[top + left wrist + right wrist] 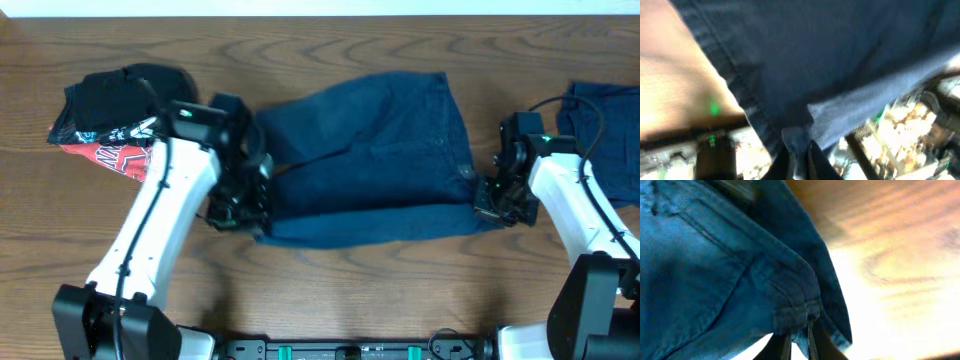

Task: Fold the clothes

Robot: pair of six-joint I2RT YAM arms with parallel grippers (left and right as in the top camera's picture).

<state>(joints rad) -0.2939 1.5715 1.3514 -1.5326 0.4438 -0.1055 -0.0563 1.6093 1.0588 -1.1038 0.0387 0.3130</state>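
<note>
- With left gripper (238,211) and right gripper (494,204) each pinching a near corner of the blue denim garment (370,140), lift evenly.
- Carry toward far edge, cloth taut.

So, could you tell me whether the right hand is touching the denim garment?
Touching: the right wrist view shows the right hand pinching an edge of the denim garment.

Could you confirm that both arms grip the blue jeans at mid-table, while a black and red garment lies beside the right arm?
Not quite: the overhead view shows the black and red garment beside the left arm, not the right. The rest stands: the left gripper and right gripper each have jaws shut on the jeans.
</note>
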